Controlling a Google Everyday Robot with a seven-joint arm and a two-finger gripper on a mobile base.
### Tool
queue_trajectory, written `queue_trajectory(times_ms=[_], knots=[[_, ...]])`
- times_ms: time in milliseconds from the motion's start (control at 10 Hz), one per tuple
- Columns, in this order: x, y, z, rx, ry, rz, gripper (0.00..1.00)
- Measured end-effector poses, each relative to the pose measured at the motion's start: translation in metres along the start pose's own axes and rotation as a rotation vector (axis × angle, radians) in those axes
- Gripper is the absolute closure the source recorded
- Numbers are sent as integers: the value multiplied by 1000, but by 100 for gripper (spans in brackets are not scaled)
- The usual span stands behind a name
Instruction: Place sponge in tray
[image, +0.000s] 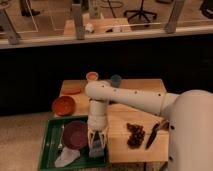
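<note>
A green tray sits at the front left of the wooden table. My arm reaches down from the right, and my gripper points down at a slant inside the tray's right part. A blue-grey sponge sits right under the gripper, at or just above the tray floor. I cannot tell whether the sponge rests on the floor. A purple plate and a white crumpled item also lie in the tray, left of the sponge.
An orange bowl stands just behind the tray. An orange cup and a blue-grey cup stand at the table's back edge. A dark clump and a dark utensil lie to the right.
</note>
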Motion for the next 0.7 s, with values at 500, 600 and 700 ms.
queue_trajectory(times_ms=[500,600,700], knots=[[1,3,2,10,-35,-8,20],[1,3,2,13,-38,-9,20],[1,3,1,21,-42,-10,20]])
